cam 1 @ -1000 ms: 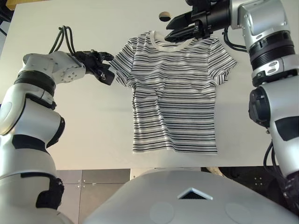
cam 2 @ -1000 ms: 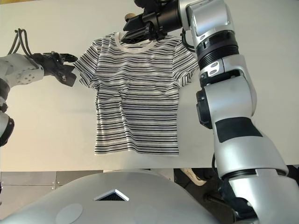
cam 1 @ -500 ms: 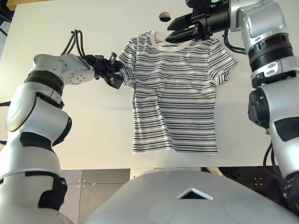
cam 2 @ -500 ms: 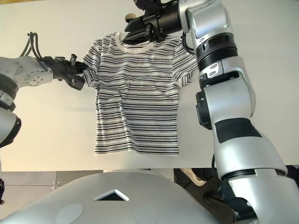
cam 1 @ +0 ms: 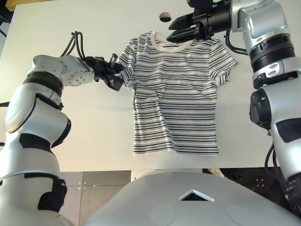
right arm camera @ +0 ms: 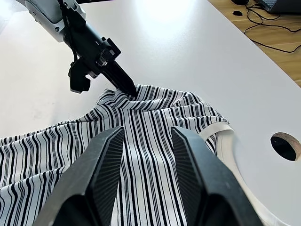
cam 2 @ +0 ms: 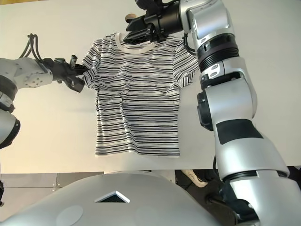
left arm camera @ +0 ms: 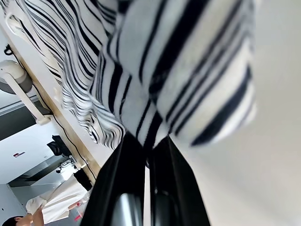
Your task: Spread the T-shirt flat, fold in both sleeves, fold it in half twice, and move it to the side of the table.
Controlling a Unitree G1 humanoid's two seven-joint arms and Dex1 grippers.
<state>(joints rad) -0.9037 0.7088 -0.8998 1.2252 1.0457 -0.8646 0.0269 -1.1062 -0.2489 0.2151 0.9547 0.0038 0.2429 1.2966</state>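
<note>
A black-and-white striped T-shirt lies spread face up on the white table, collar at the far end. My left gripper is at the tip of the shirt's left sleeve and is shut on the cloth, which puckers around its tips; the same left gripper shows in the right wrist view. My right gripper hovers over the white collar, open, with striped cloth visible between its fingers. The right sleeve lies flat.
A round hole sits in the tabletop just beyond the collar. Bare table stretches on both sides of the shirt, wider on the left. The table's near edge runs just below the hem.
My left gripper moved right from beside the shirt onto the left sleeve and shut on it. The right gripper stayed over the collar.
</note>
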